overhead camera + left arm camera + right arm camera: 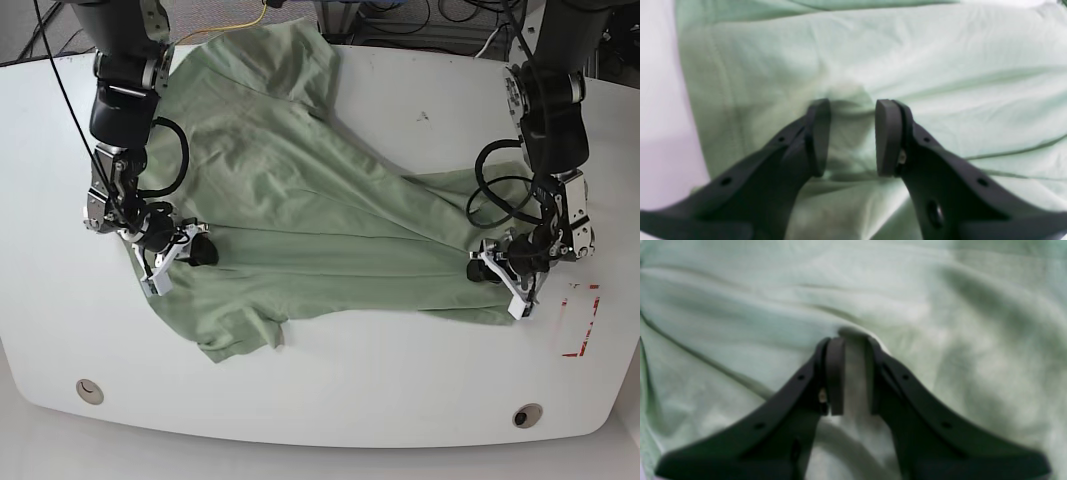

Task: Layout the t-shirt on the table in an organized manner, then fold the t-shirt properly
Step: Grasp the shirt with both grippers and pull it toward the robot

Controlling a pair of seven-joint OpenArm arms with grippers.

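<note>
Left gripper (pixel 852 136) agape over t-shirt (pixel 300 210), right gripper (pixel 851 375) pinching its fabric, glossy white table (pixel 330 400) w/ red marking (pixel 585 320).

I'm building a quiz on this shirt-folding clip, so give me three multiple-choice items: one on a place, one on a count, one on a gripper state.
1. Where is the red marking on the table?
A. beside the left gripper
B. beside the right gripper
C. under the t-shirt

2. How many round grommet holes show in the tabletop?
A. one
B. two
C. four

3. How is the right gripper?
A. wide open above bare table
B. out of view
C. closed on a fold of the t-shirt

Answers: 1 A, it lies by the left gripper; 2 B, both near the front edge; 3 C, cloth sits pinched between its pads.
</note>
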